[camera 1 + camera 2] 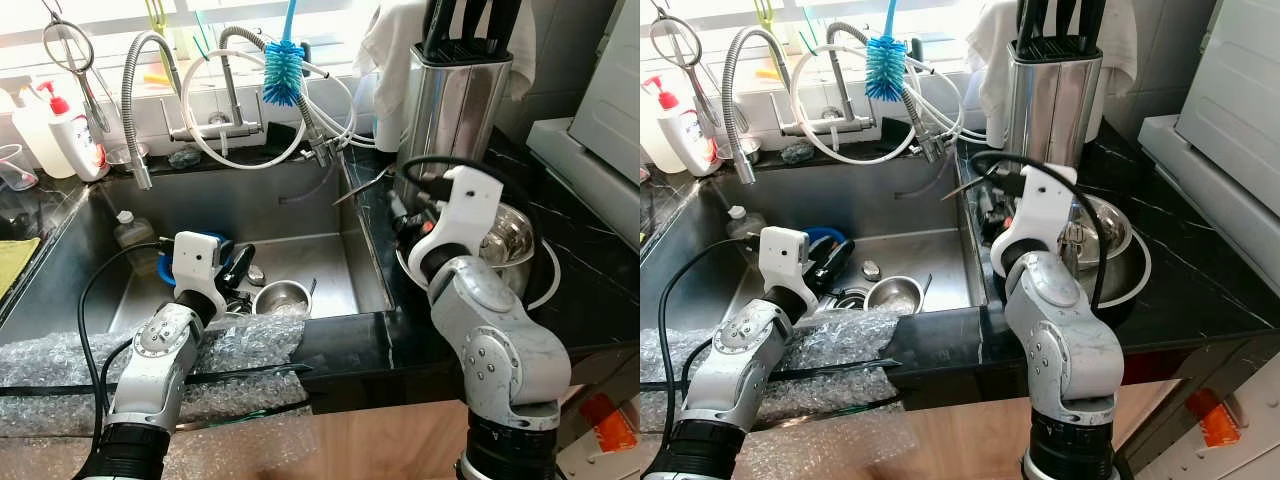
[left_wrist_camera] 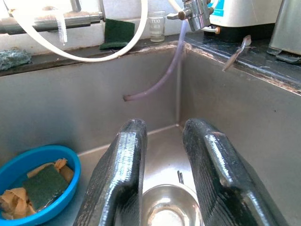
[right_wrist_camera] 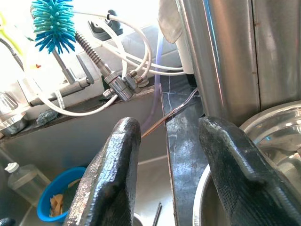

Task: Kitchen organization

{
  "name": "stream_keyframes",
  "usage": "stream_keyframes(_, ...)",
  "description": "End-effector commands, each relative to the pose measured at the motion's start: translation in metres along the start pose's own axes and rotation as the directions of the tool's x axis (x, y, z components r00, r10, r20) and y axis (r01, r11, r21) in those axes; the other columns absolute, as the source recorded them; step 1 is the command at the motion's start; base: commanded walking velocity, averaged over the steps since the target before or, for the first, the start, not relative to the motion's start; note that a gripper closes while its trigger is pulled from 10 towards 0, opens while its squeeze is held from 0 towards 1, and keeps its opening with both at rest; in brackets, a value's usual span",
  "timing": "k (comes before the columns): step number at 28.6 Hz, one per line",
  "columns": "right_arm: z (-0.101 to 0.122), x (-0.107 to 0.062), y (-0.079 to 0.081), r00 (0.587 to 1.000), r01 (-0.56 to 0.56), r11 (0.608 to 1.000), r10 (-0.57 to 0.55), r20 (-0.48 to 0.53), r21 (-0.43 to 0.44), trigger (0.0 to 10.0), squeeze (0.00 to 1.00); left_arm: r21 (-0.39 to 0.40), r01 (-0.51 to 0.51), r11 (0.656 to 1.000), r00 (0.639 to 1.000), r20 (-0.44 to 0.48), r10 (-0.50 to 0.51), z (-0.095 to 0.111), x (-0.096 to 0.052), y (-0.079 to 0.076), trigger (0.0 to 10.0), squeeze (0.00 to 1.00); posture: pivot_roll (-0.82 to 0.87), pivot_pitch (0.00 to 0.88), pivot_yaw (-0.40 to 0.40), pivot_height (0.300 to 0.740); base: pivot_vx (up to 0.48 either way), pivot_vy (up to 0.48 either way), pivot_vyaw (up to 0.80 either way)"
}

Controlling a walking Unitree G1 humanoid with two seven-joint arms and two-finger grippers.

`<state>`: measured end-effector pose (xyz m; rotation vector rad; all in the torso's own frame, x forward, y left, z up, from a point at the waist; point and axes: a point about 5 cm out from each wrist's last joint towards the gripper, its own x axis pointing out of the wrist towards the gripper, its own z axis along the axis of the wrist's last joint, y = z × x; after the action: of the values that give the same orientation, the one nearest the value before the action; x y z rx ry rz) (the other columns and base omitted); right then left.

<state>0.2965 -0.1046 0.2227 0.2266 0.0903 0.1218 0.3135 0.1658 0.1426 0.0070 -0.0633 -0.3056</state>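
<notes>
The left gripper (image 2: 162,174) hangs released, fingers parted, above a small steel bowl (image 1: 281,296) on the floor of the sink (image 1: 320,205), with a blue bowl (image 2: 19,165) holding a green scouring pad (image 2: 44,181) just beside it. The right gripper (image 3: 171,174) is likewise spread with nothing between its fingers, poised over the black counter's (image 1: 1200,290) edge beside a steel mixing bowl (image 1: 1118,262) and the steel knife block (image 1: 455,95).

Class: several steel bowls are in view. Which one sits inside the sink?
The small round steel bowl on the sink floor, just beyond the left gripper. The larger steel bowls sit stacked on the black counter, beside the right gripper.
</notes>
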Motion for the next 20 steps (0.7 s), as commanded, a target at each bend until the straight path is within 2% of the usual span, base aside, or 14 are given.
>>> stream_keyframes(1, 0.004, -0.001, 0.002, 1.000, -0.003, 1.000, 0.003, 0.029, 0.007, 10.0, 0.00, 0.025, 0.006, 1.000, 1.000, -0.017, -0.005, -0.001, 0.000, 0.003, 10.0, 0.00, -0.12, 0.000, 0.065, 0.740, 0.000, 0.000, 0.00)
stream_keyframes(2, 0.004, -0.001, 0.002, 1.000, -0.003, 1.000, 0.003, 0.029, 0.007, 10.0, 0.00, 0.025, 0.006, 1.000, 1.000, -0.017, -0.005, -0.001, 0.000, 0.003, 10.0, 0.00, -0.12, 0.000, 0.065, 0.740, 0.000, 0.000, 0.00)
stream_keyframes(3, -0.009, 0.000, -0.003, 0.998, 0.032, 0.999, -0.034, -0.051, -0.037, 10.0, 0.00, 0.039, 0.013, 0.999, 1.000, -0.019, -0.013, -0.002, 0.000, 0.002, 10.0, 0.00, -0.11, 0.000, 0.062, 0.740, 0.000, 0.000, 0.00)
stream_keyframes(5, -0.018, 0.000, -0.006, 0.994, 0.049, 0.997, -0.055, -0.098, -0.065, 10.0, 0.00, 0.046, 0.018, 0.999, 1.000, -0.020, -0.017, -0.002, 0.000, 0.002, 10.0, 0.00, -0.11, 0.000, 0.062, 0.740, 0.000, 0.000, 0.00)
stream_keyframes(10, -0.034, -0.002, -0.013, 0.980, 0.079, 0.991, -0.097, -0.176, -0.105, 10.0, 0.00, 0.051, 0.025, 0.998, 0.999, -0.025, -0.024, -0.003, -0.001, 0.001, 10.0, 0.00, -0.11, 0.000, 0.061, 0.740, 0.000, 0.000, 0.00)
stream_keyframes(13, -0.036, -0.002, -0.016, 0.977, 0.097, 0.989, -0.115, -0.179, -0.109, 10.0, 0.00, 0.052, 0.023, 0.998, 0.999, -0.026, -0.022, -0.003, -0.001, 0.001, 10.0, 0.00, -0.11, 0.000, 0.061, 0.740, 0.000, 0.000, 0.00)
stream_keyframes(17, -0.018, 0.000, -0.011, 0.994, 0.082, 0.995, -0.085, -0.070, -0.049, 10.0, 0.00, 0.053, 0.018, 0.998, 1.000, -0.023, -0.017, -0.002, 0.000, 0.002, 10.0, 0.00, -0.11, 0.000, 0.062, 0.740, 0.000, 0.000, 0.00)
stream_keyframes(20, -0.011, 0.001, -0.006, 0.997, 0.064, 0.997, -0.065, -0.028, -0.030, 10.0, 0.00, 0.055, 0.021, 0.998, 1.000, -0.024, -0.020, -0.002, 0.000, 0.002, 10.0, 0.00, -0.11, 0.000, 0.065, 0.740, 0.000, 0.000, 0.00)
